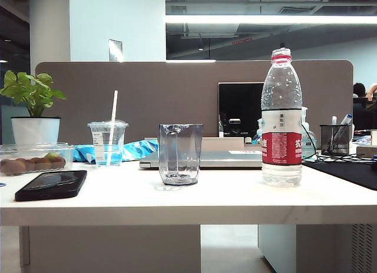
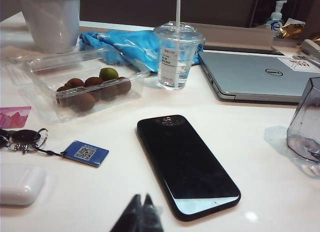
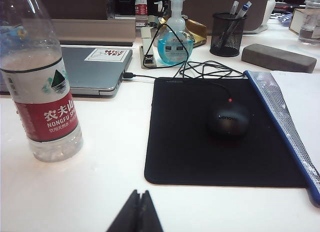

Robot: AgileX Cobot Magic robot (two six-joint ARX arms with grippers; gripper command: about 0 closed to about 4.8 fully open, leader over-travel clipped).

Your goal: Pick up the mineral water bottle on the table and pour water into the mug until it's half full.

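Clearly laid out, line by line:

Mineral water bottle (image 1: 281, 123): upright on the table (image 1: 177, 199), right of centre in the exterior view, no cap on its neck; the right wrist view cuts off its top (image 3: 42, 87), and how much water it holds is hard to read through the ribbed plastic.
Mug (image 1: 180, 153): upright, left of the bottle and well apart from it; in the left wrist view only one edge of it (image 2: 306, 119) shows, the rest out of frame.
Left gripper (image 2: 140, 214): held well above the level of the table top, short of the black phone (image 2: 186, 164); only its dark fingertips show, pressed together, grasping nothing.
Right gripper (image 3: 137, 212): held well above the level of the table top, short of the bottle and the black mouse pad (image 3: 190, 142); only the tips show, clenched together and empty.
Arms: neither appears in the exterior view.
Laptop (image 1: 224, 158): closed, lying behind the mug and partly hidden by mug and bottle.
Lidded cup (image 1: 108, 142): with a white straw, behind and left of the mug.
Fruit box (image 2: 82, 82): clear, lid on; the brown fruit inside is blurred by the plastic.
Pump dispenser (image 3: 175, 39): blue liquid, crossed by a black cable.
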